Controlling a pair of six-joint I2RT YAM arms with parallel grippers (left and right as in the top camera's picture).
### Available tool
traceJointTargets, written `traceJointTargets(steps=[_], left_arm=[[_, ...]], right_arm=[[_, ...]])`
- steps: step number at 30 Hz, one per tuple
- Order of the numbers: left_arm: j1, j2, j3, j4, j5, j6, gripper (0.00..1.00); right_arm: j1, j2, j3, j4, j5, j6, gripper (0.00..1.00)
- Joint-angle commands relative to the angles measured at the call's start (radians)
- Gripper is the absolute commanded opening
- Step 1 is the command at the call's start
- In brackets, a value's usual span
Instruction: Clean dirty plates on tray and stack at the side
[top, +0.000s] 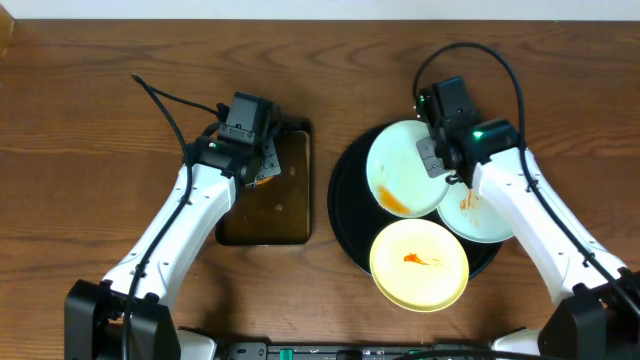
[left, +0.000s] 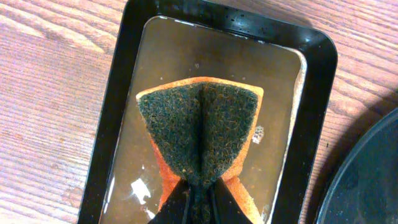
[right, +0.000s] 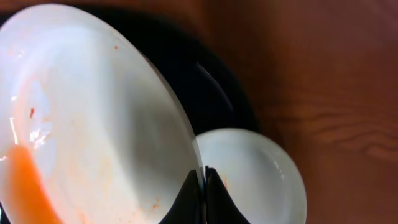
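While right gripper (right: 204, 183) pinches smeared plate (right: 93, 106) tilted, presumably for wiping, left gripper (left: 199, 193) squeezes sponge (left: 199, 124) folded over the soak tray (left: 112, 124).

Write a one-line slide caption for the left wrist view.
Left gripper pinches a folded orange-backed scouring sponge over the rectangular black tray of liquid.

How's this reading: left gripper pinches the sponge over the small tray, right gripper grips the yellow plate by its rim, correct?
The right gripper grips a pale blue-white plate by its rim, as the overhead view shows; the yellow plate lies free. The left gripper does pinch the sponge over the small tray.
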Motion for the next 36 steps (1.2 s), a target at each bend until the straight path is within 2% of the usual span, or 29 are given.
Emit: traceJointTargets(steps=[1,7,12,24,32,36], left_arm=[[0.005,0.000,-0.011,-0.003,-0.024,0.006,0.08],[0.005,0.000,-0.011,-0.004,-0.024,0.006,0.08],[0.005,0.000,-0.011,-0.004,-0.024,0.006,0.08],[0.005,0.000,-0.011,-0.011,-0.024,0.006,0.08],[0.005,0.000,-0.011,-0.011,-0.024,0.006,0.08],[0.005,0.000,-0.011,-0.011,-0.024,0.006,0.08]], right_arm=[[-0.020,-0.005,0.015,0.034,0.054,0.072,0.01],[-0.096,0.003,0.015,0.006,-0.230,0.086,0.01],[-0.123,0.008,0.013,-0.078,-0.382,0.086,0.01],[-0.178,0.008,0.013,-0.010,-0.434,0.137,0.01],[-0.174,0.009,0.011,-0.142,-0.430,0.108,0.01],[-0.176,0.009,0.008,-0.132,-0.408,0.109,0.01]])
